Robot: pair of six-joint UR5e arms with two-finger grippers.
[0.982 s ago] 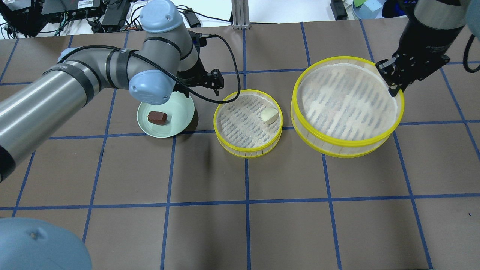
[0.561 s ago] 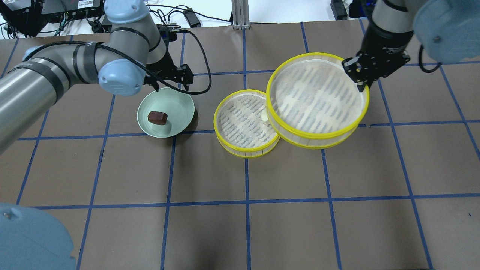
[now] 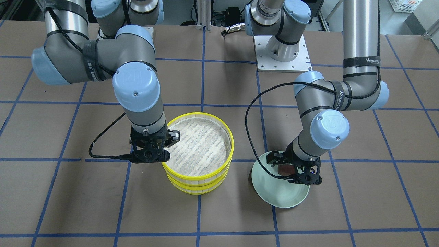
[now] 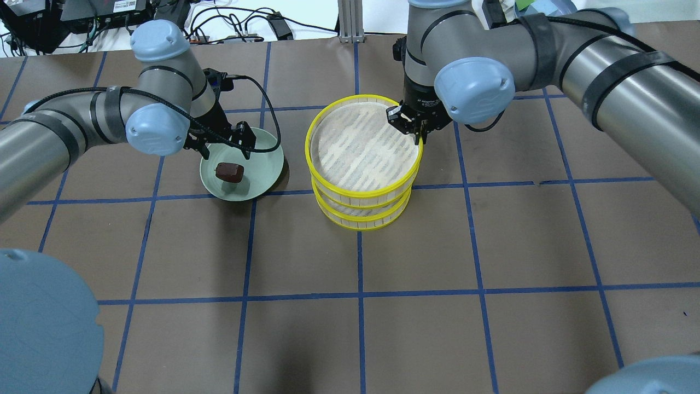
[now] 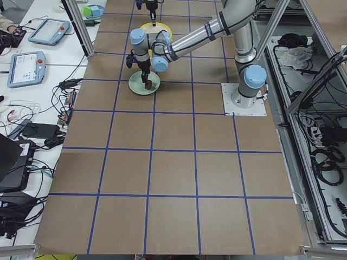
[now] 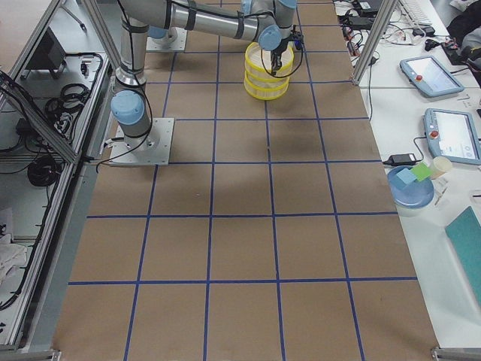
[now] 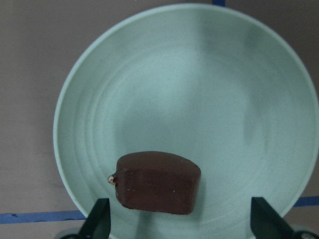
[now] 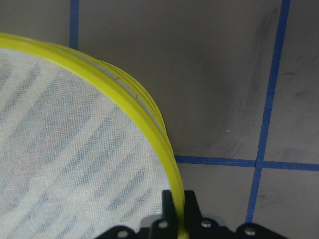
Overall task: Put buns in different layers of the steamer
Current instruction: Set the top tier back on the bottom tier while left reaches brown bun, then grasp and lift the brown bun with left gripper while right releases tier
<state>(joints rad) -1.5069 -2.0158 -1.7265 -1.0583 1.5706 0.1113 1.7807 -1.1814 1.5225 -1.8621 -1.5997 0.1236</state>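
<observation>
R gripper [image 4: 411, 127] pinches top steamer tray [image 4: 309, 143] rim, right-edge side; seat it square on lower tray [image 4: 361, 225] before release. L gripper [image 4: 219, 143] open over brown bun [image 4: 229, 172]; centre first.

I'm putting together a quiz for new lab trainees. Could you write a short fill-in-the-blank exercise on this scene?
The brown bun lies on the pale ____ plate.
The right pincer is shut on the upper steamer tray, gripping its ____ rim.
The left pincer, above the brown bun, is ____, not shut.
Missing words: green; yellow; open.
</observation>
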